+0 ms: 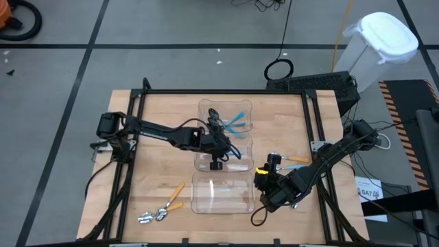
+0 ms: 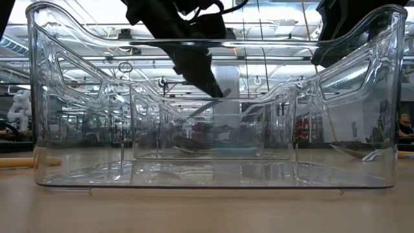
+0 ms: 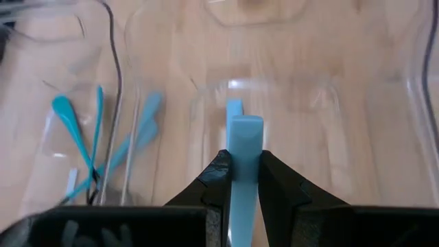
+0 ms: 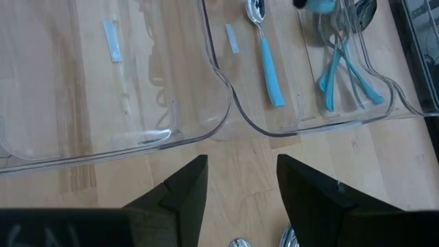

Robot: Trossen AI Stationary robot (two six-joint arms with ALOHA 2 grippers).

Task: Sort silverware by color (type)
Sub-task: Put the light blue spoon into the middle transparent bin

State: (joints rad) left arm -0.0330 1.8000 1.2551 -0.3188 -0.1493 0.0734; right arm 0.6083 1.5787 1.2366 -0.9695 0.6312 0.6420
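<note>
Left gripper (image 3: 243, 180) over middle bin (image 1: 234, 159), pinching blue-handled spoon (image 3: 244, 140). Right gripper (image 4: 241, 180) just right of the bins, jaws spread, empty.

Clear glossy plastic bins (image 1: 221, 194) on a pale wooden table (image 1: 161, 185) with visible grain.
Spoons (image 4: 264, 48) have shiny metal bowls and smooth, matt light-blue plastic handles; two by the table edge have orange plastic handles (image 1: 177, 191). The left gripper's fingers (image 3: 278, 192) are dull black.
</note>
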